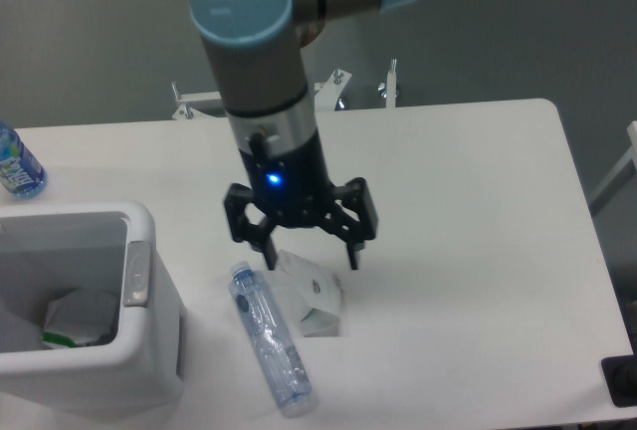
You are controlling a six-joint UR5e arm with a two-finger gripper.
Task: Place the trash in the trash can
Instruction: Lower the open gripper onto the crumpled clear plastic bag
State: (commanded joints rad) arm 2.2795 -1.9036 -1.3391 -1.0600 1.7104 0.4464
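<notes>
While your gripper [312, 257] hangs with its two fingers spread apart and nothing between them, it sits directly over the white paper carton [312, 296] on the table [468, 251]; the left fingertip appears in this view at or just beside the carton's upper left edge, and the right fingertip just off its upper right, not touching it, though whether the left one touches the paper cannot be told from this angle. Note that the carton is still on the tabletop, crumpled, not gripped. Just beside it to the left lies the clear crushed plastic bottle [271, 350], flat on its side, running diagonally from near the left fingertip, as seen from above, toward the front edge of the table; it looks to touch or nearly touch the carton. Farther left you have the trash can [149, 350], well apart from the gripper, open at the top with its grey tab [136, 273] facing the bottle. Inside it something white with green marks [78, 319] is visible; what it is cannot be told. At the far left edge stands the blue-labelled bottle [17, 163], upright. Judgement: both pieces on the table remain to be binned, so the task is at an early stage, with the carton the likely next pick.
</notes>
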